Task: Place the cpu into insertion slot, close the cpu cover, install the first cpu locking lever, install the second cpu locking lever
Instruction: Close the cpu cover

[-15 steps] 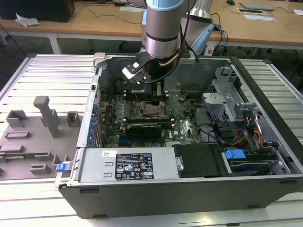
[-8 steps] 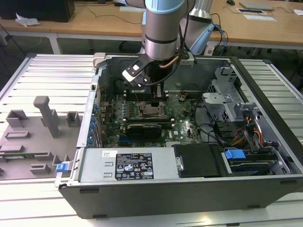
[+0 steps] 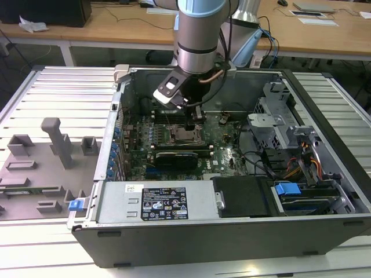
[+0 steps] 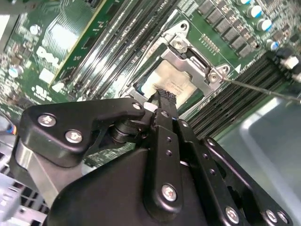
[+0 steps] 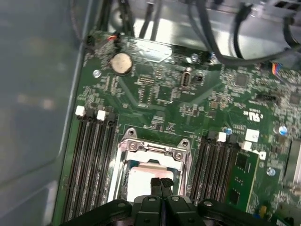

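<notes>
In the exterior view the arm reaches down into an open computer case (image 3: 232, 223) that lies on a ribbed table (image 3: 64, 92), and the gripper (image 3: 194, 127) hangs right over the insertion slot (image 3: 186, 136) in the middle of the green circuit board (image 3: 226, 156). In both wrist views the gripper (image 4: 163, 93) (image 5: 161, 181) has its two black fingers pressed together with only a thin seam between them, and they hold nothing. The fingertips sit just above, or on, the cpu (image 4: 178, 81) (image 5: 138, 181); which of the two I cannot tell. The cpu lies flat in the slot, its pale metal top showing through the square cut-out of the cpu cover (image 4: 188, 59) (image 5: 153, 149), which lies down over it. In the second wrist view a thin lever rod (image 4: 263, 89) runs from the cover's corner out across the black memory slots (image 4: 235, 89); whether it is latched I cannot tell. In the first wrist view more memory slots (image 5: 91, 160) flank the socket, and a round coin battery (image 5: 122, 62) sits farther off on the board.
</notes>
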{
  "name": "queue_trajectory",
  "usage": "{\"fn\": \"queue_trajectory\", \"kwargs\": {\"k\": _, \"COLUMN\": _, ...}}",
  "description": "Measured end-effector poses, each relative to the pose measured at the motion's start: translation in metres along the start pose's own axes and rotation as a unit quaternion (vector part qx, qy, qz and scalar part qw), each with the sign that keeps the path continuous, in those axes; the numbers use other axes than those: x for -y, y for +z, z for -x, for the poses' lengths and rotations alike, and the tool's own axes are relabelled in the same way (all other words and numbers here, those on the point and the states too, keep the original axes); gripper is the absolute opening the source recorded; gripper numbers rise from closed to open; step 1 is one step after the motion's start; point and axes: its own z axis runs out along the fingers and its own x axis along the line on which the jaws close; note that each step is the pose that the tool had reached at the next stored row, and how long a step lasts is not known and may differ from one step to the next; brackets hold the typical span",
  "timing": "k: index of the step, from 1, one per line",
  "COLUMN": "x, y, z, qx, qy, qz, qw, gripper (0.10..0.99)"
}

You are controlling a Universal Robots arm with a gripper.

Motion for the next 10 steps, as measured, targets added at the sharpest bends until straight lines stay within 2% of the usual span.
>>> {"fn": "queue_trajectory", "kwargs": {"k": 4, "x": 0.0, "y": 0.0, "z": 0.0, "qx": -0.0006, "qy": -0.041, "qz": -0.0003, "qw": 0.9992, "gripper": 0.106}}
{"fn": "queue_trajectory", "kwargs": {"k": 9, "x": 0.0, "y": 0.0001, "z": 0.0, "qx": -0.0014, "qy": -0.09, "qz": -0.0006, "qw": 0.996, "gripper": 0.106}}
{"fn": "queue_trajectory", "kwargs": {"k": 10, "x": 0.0, "y": 0.0001, "z": 0.0, "qx": -0.0016, "qy": -0.101, "qz": -0.0007, "qw": 0.9949, "gripper": 0.106}}
